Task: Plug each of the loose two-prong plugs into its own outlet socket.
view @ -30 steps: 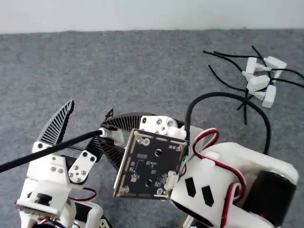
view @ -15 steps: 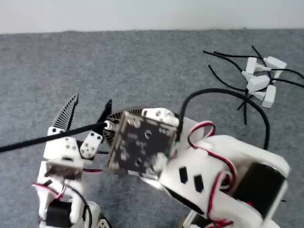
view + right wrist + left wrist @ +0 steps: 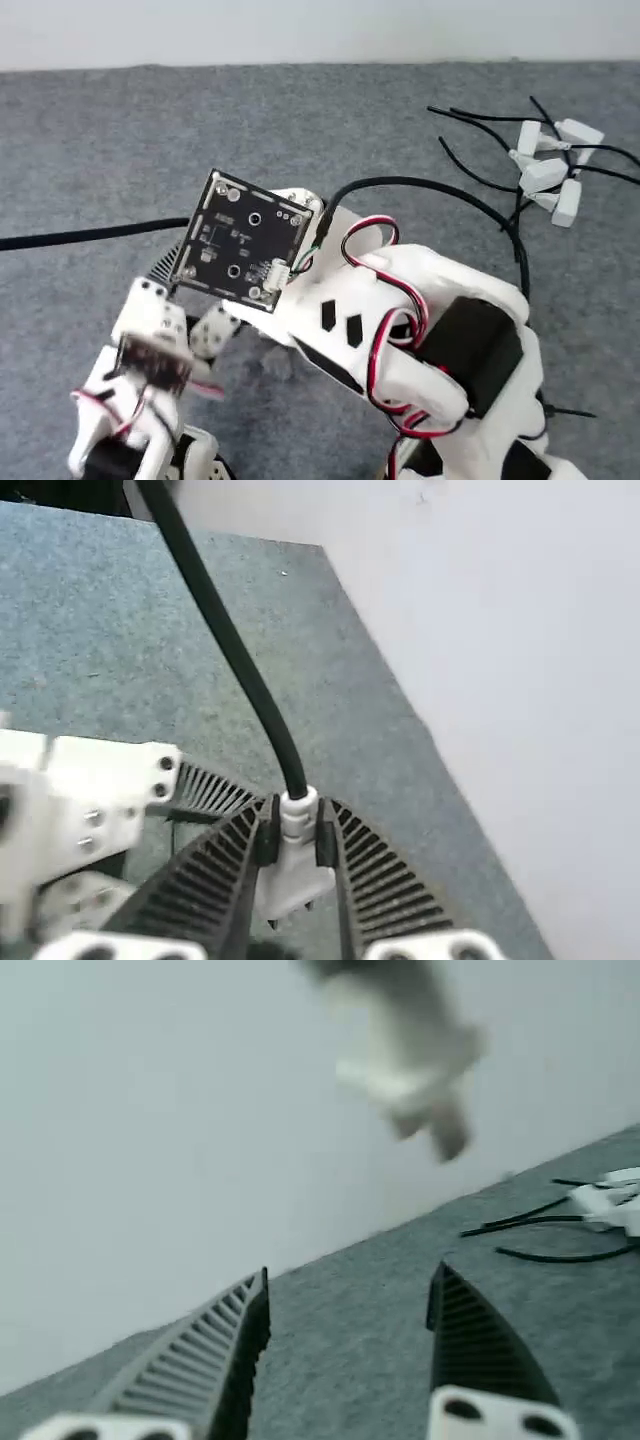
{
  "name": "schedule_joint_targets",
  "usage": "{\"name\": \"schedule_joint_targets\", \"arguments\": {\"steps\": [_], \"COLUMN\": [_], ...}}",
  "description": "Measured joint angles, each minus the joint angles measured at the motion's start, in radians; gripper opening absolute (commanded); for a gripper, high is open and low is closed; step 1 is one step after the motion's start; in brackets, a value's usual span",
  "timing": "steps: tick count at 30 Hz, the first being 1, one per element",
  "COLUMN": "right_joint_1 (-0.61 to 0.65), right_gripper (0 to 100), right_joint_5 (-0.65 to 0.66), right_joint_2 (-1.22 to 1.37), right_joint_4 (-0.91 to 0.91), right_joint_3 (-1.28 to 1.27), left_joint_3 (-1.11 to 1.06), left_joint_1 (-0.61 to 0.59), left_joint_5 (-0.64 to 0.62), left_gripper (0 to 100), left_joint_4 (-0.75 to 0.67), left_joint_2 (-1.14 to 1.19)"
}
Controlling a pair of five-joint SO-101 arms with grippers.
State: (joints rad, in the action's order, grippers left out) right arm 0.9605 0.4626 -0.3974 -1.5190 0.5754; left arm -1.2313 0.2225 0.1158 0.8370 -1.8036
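- We see the white two-prong plug [image 3: 293, 865] clamped between the two black ribbed fingers of the right gripper [image 3: 296, 810]. They press on its flat sides just behind the cable collar, so the jaws are parted only by the plug's thickness.
- The plug's long axis runs along the fingers. Its collar end points out past the fingertips and its other end points back toward the wrist. We cannot make out the prongs clearly.
- Its thick black cable [image 3: 225, 640] leaves the collar in line with the plug. It then runs over the grey carpet-like tabletop [image 3: 300, 130], and in the high view it reaches the left edge nearly level.
- In the high view we place the held plug left of the table's middle, hidden under the black square circuit board [image 3: 240, 240] on the wrist of the right arm [image 3: 420, 320].
- The left gripper [image 3: 350, 1272] sits just beside it, with its jaws spread wide and nothing between them.
- The loose white plugs [image 3: 548, 170], with their thin black leads, lie heaped at the far right of the table, well apart from both grippers.
- A white wall [image 3: 520, 630] borders the tabletop's far edge.
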Motion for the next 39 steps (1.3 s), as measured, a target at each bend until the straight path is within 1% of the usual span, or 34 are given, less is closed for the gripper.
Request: {"name": "schedule_joint_targets", "arguments": {"steps": [4, 7, 9, 12, 15, 21, 29, 39], "right_joint_1": [0.002, 0.000, 0.002, 0.000, 0.002, -0.002, -0.002, -0.002], "right_gripper": [0.8, 0.8, 0.8, 0.8, 0.8, 0.8, 0.8, 0.8], "right_joint_5": [0.063, 0.072, 0.071, 0.055, 0.048, 0.048, 0.044, 0.043], "right_joint_2": [0.000, 0.000, 0.000, 0.000, 0.000, -0.003, -0.097, -0.110], "right_joint_4": [0.006, 0.006, -0.009, -0.037, -0.066, -0.091, -0.121, -0.178], "right_joint_3": [0.000, 0.000, 0.000, 0.000, 0.000, 0.000, 0.000, 0.000], "left_joint_3": [0.166, 0.252, 0.276, 0.282, 0.279, 0.221, 0.172, 0.161], "left_joint_1": [0.135, 0.170, 0.167, 0.121, 0.077, 0.068, 0.064, 0.064], "left_joint_5": [0.000, 0.000, 0.003, 0.011, 0.011, 0.011, 0.011, 0.011], "left_gripper": [24, 24, 24, 24, 24, 24, 24, 24], "left_joint_4": [0.091, 0.132, 0.137, 0.132, 0.080, 0.020, 0.008, -0.012], "left_joint_2": [0.000, 0.000, 0.000, -0.002, -0.002, -0.002, -0.002, -0.002]}}
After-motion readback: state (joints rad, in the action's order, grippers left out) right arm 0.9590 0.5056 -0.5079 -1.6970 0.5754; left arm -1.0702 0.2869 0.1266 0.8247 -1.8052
